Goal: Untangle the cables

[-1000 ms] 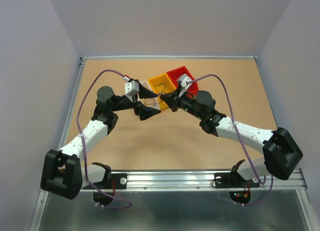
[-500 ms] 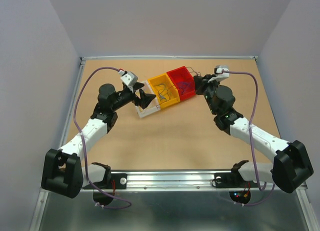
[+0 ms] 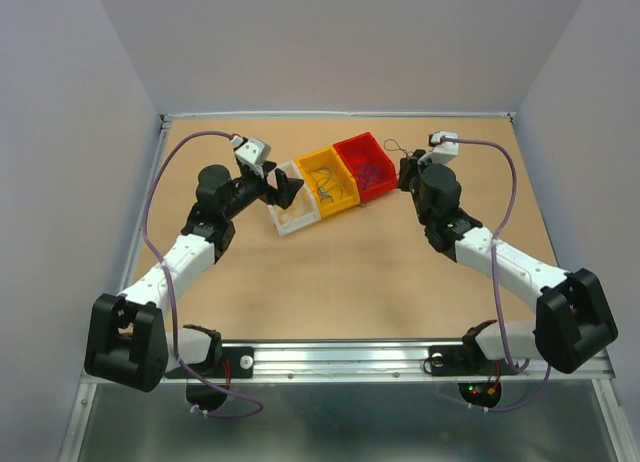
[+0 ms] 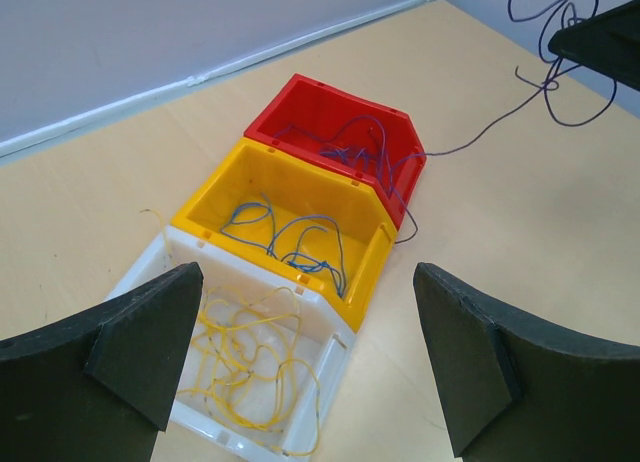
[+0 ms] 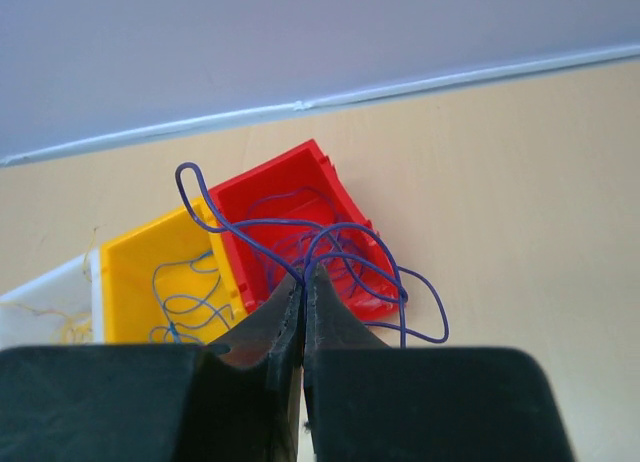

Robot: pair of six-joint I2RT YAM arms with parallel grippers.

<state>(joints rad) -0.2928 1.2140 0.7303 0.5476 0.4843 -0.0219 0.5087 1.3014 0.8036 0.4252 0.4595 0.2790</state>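
Three bins stand in a row. The white bin (image 4: 338, 354) holds yellow cables (image 4: 236, 354), the yellow bin (image 4: 372, 265) holds blue cables (image 4: 290, 238), and the red bin (image 4: 300, 90) holds purple cables (image 4: 352, 144). My left gripper (image 4: 310, 357) hovers open over the white bin's far left part with nothing between its fingers; from above it (image 3: 283, 189) sits at that bin's left. My right gripper (image 5: 304, 282) is shut on a purple cable (image 5: 352, 244) whose loops hang over the red bin (image 5: 252, 197). From above it (image 3: 405, 169) is just right of the red bin (image 3: 352, 147).
In the left wrist view, one strand of the held purple cable (image 4: 480, 134) trails across the tabletop from the red bin toward the right gripper (image 4: 600, 37). The table's back wall edge (image 3: 340, 114) runs just behind the bins.
Both grippers have pulled apart from over the yellow bin. The left drew back to the white bin and opened wider. The right swung right past the red bin, carrying the purple cable.
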